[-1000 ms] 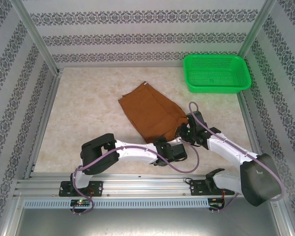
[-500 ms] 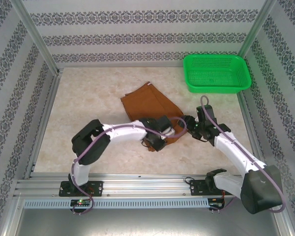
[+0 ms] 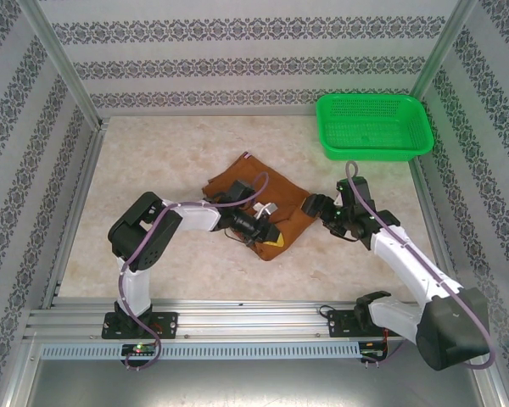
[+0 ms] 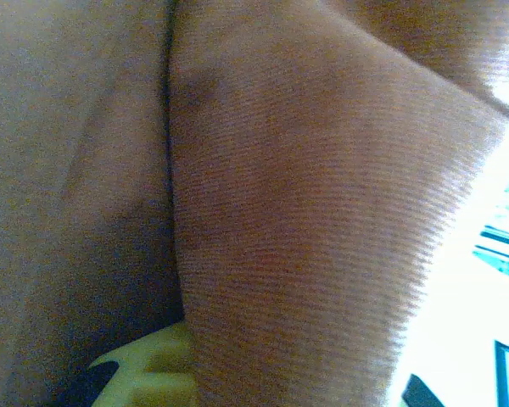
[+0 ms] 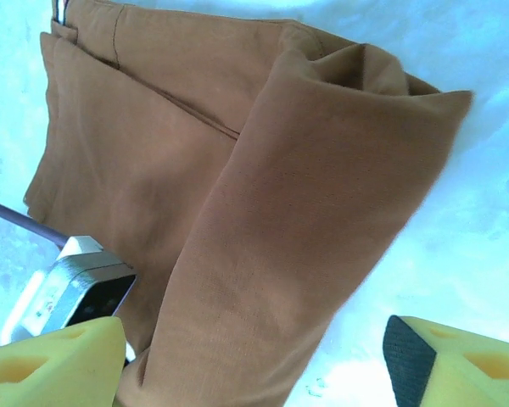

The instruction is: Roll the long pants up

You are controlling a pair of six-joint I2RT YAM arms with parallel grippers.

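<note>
The long pants (image 3: 295, 222) lie as a folded rust-brown bundle in the middle of the table. Their near part is turned over into a thick fold (image 5: 322, 195). My left gripper (image 3: 265, 231) lies low across the bundle's near edge. In the left wrist view, cloth (image 4: 305, 212) runs down between its yellow pads (image 4: 148, 373), so it is shut on the fold. My right gripper (image 3: 316, 207) stands just right of the bundle, open. Its yellow fingertips (image 5: 51, 365) are spread wide on either side of the fold's end without touching it.
A green plastic basket (image 3: 373, 151) stands at the back right corner. Metal frame posts and patterned walls close in the table on three sides. The left arm's wrist block (image 5: 68, 292) sits close to my right gripper's left finger. Bare table lies left of the pants.
The right gripper has opened, let go of the cloth and risen. The left arm has turned its wrist and risen a little over the pants, pulling the near end up into a fold.
</note>
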